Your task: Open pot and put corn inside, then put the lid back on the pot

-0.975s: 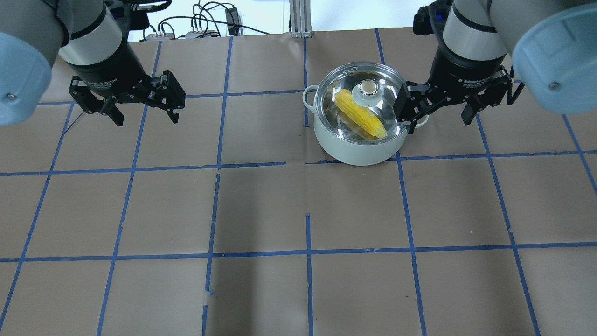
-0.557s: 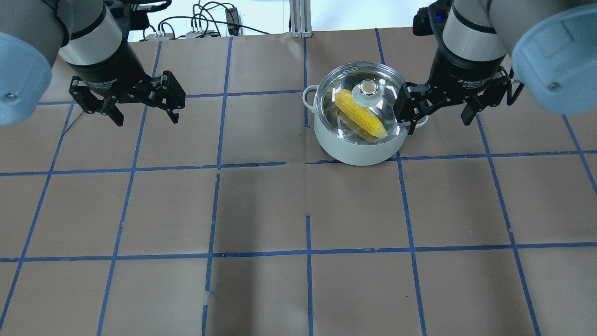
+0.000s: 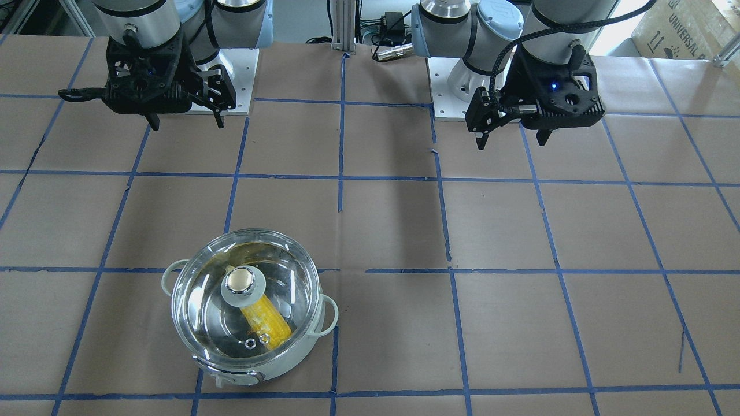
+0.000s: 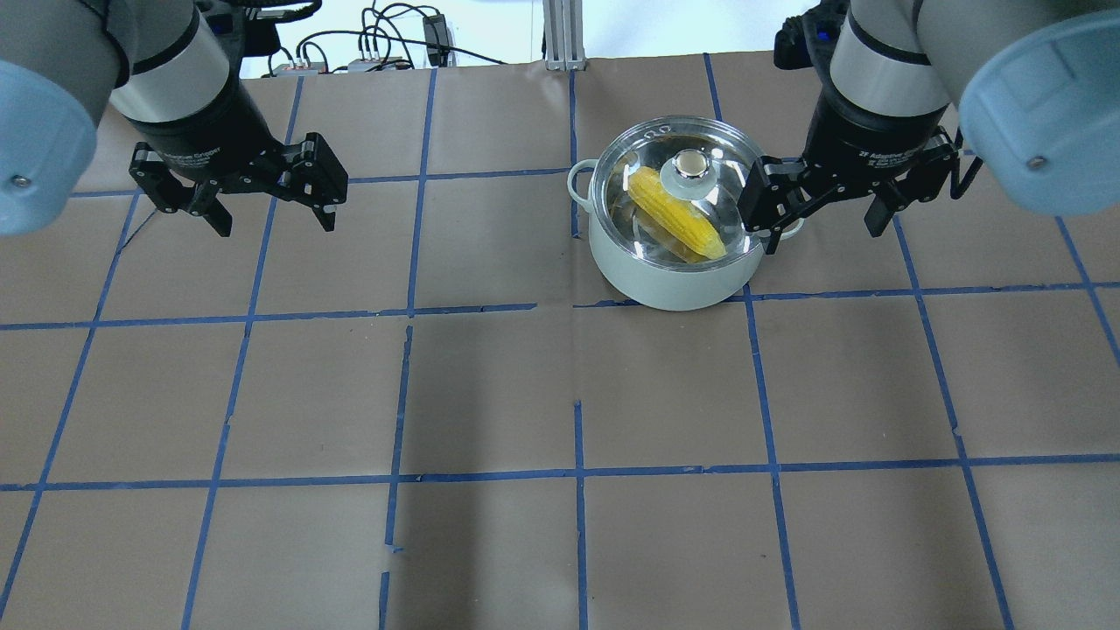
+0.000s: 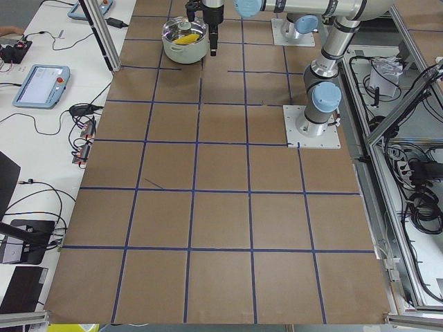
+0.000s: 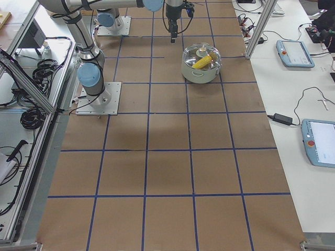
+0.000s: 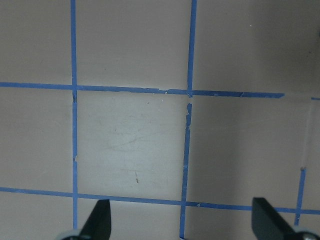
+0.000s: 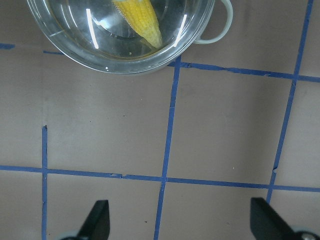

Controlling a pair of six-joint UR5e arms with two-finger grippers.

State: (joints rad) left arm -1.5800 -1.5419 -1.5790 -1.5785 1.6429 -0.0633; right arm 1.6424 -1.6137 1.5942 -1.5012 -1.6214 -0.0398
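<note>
The pot (image 4: 665, 280) stands on the table right of centre at the far side, pale white-green with loop handles. The clear glass lid (image 4: 643, 149) sits on it, its beige-topped knob at the centre. The yellow corn (image 4: 676, 214) lies inside, seen through the glass. The pot (image 3: 272, 370), lid (image 3: 196, 294) and corn (image 3: 266, 323) also show in the front-facing view. My right gripper (image 4: 822, 236) is open and empty, above the table beside the pot's right handle. My left gripper (image 4: 276, 226) is open and empty, far left of the pot. The right wrist view shows the lid (image 8: 100, 50) and corn (image 8: 142, 20).
Brown paper with a blue tape grid (image 4: 577, 472) covers the table. Cables and power bricks (image 4: 376, 44) and an aluminium post (image 4: 560, 35) lie at the far edge. Tablets (image 6: 296, 52) rest on side tables. Arm base plates (image 3: 448, 110) sit near the robot.
</note>
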